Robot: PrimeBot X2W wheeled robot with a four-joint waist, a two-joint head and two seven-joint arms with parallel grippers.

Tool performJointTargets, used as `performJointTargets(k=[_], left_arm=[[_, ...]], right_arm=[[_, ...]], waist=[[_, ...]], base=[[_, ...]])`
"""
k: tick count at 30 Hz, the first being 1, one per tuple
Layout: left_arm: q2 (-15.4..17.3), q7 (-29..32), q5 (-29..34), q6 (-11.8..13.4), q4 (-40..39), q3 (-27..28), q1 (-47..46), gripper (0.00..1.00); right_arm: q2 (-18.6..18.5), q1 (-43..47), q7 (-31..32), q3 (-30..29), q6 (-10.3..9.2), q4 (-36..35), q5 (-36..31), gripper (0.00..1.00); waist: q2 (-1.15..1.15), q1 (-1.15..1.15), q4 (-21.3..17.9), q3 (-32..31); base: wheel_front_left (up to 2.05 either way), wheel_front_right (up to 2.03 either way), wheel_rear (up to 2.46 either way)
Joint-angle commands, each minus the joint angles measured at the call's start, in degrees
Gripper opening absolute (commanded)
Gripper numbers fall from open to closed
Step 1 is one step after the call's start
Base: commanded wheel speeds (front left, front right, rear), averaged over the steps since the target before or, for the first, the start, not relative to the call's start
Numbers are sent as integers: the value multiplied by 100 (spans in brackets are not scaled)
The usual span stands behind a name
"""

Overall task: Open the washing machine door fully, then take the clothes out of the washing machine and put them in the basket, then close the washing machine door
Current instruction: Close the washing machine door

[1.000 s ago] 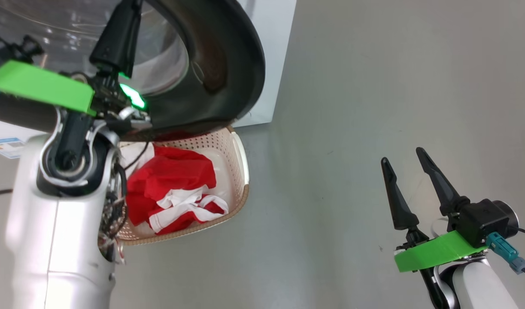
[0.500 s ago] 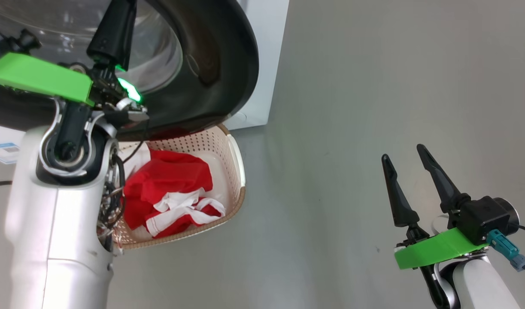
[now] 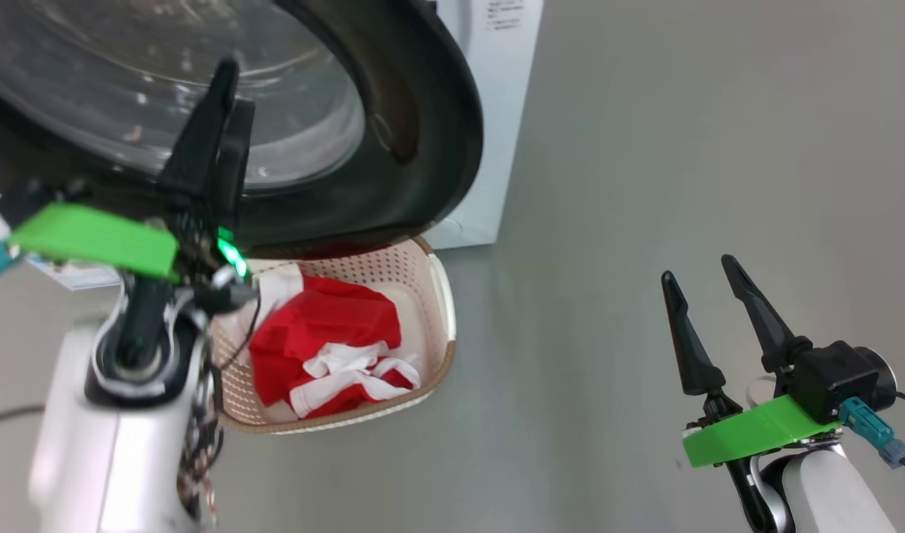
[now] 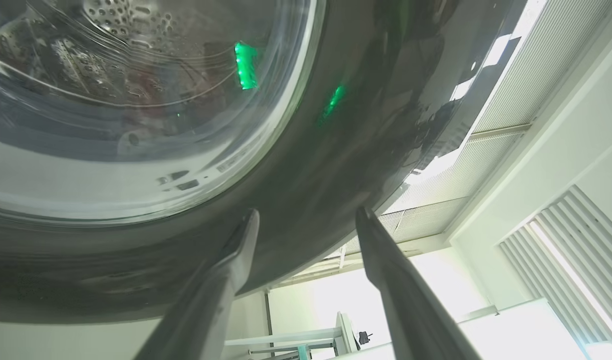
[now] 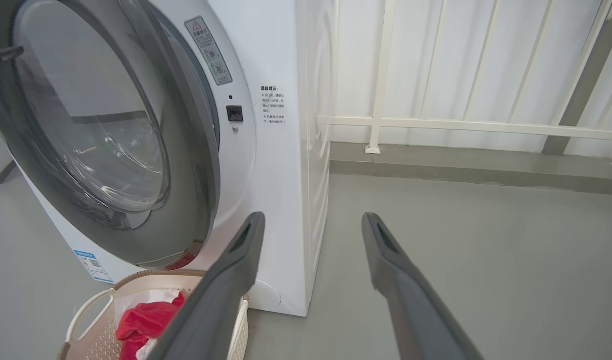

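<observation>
Nearest, the right gripper (image 3: 698, 267) hangs over the bare grey floor (image 3: 630, 148) with its two long dark fingers spread and nothing between them. It is well apart from the work, which suggests it is parked out of the door's swing. The left gripper (image 4: 308, 212) also stands with its fingers apart and empty. They point up at the large round washing machine door (image 3: 422, 148), close against its glossy black rim, and whether they touch it cannot be told. That pose fits a push to shut the door, not a grasp.

Under the door's lower edge sits the small cream perforated plastic basket (image 3: 378, 263) with its brown woven-look rim. The bright red garments with white trim (image 3: 326, 333) are heaped inside it, so the unloading looks done.

Beyond, the big white front-loading washing machine (image 5: 280, 200) shows its small dark latch socket (image 5: 234, 113) uncovered. From that, the door appears ajar, and closing it is what remains. A streak of red at the door's bottom edge may be a reflection or trapped cloth, which cannot be settled. The basket looks low enough to clear the door. A white railing (image 5: 436, 122) stands behind.
</observation>
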Motion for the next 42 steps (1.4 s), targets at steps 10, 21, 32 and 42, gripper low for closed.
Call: performJointTargets(k=[10, 21, 32, 42], left_arm=[[546, -759, 1360, -250, -806, -131, 1327, 100], [945, -2216, 3867, -182, -1212, -787, 2356, 100], [1246, -2577, 5957, 566, -1660, -913, 3288, 100], [1161, -2588, 6766, 727, -1797, -698, 3874, 100]], right_arm=[[-44, 129, -36, -56, 26, -66, 9, 100], [-44, 378, -36, -148, 26, 3, -38, 100], [-44, 697, -36, -277, 26, -76, -70, 100], [-44, 973, -36, -419, 26, -349, -87, 100]], waist=[[0, 0, 501, -563], [0, 0, 664, -1063], [0, 0, 609, -1406], [0, 0, 581, -1526]], base=[[0, 0, 0], [0, 0, 0], [0, 0, 0], [0, 0, 0]])
